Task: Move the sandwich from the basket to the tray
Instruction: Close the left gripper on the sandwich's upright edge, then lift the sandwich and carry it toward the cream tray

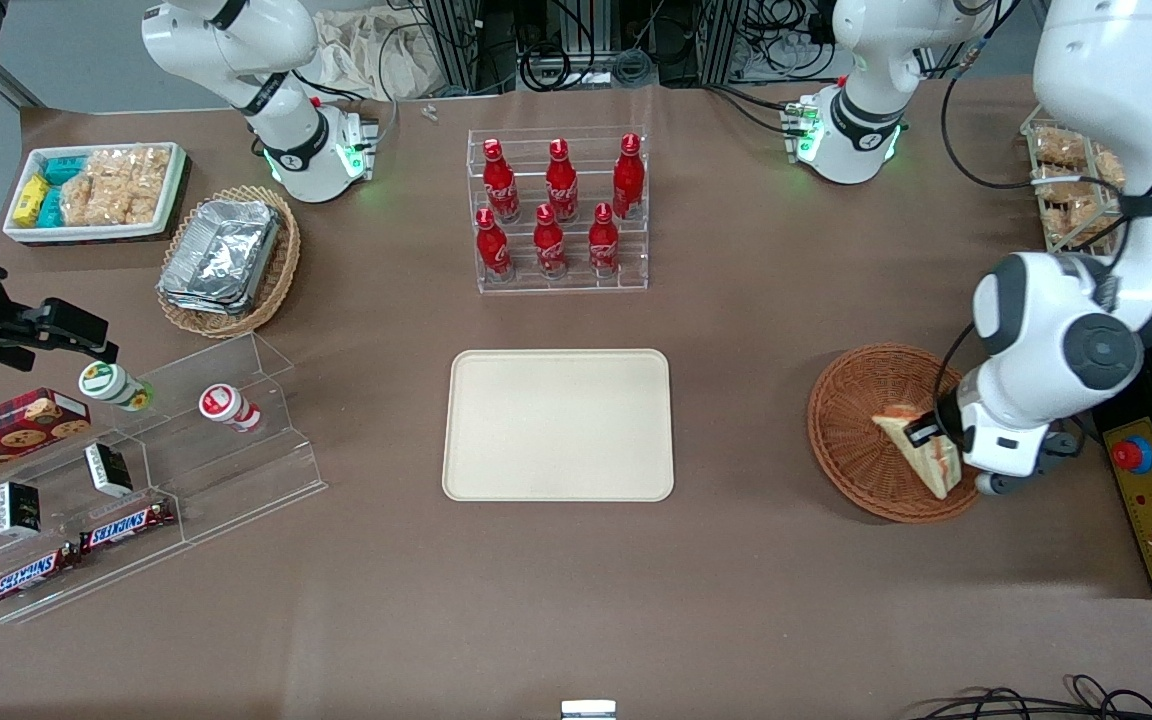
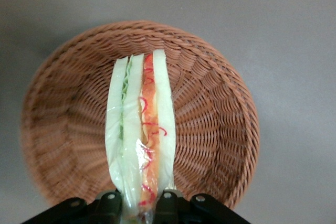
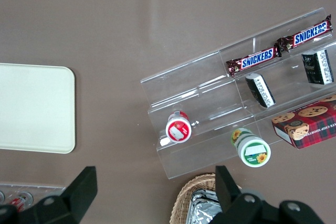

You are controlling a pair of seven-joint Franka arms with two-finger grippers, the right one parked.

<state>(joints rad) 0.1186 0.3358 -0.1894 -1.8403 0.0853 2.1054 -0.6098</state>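
The sandwich [image 1: 921,447] [image 2: 140,129] is a wrapped triangular wedge of white bread with orange-red filling. It hangs just above the round reddish-brown wicker basket [image 1: 851,430] [image 2: 215,114], toward the working arm's end of the table. My left gripper [image 1: 939,437] [image 2: 139,202] is shut on the sandwich's wide end, one finger on each bread face. The cream tray [image 1: 558,424] [image 3: 31,107] lies flat in the middle of the table, with nothing on it.
A clear rack of red bottles [image 1: 558,210] stands farther from the front camera than the tray. A pale wicker basket of foil containers [image 1: 228,260] and a clear snack shelf [image 1: 126,470] lie toward the parked arm's end. A control box with a red button [image 1: 1151,500] sits beside the basket.
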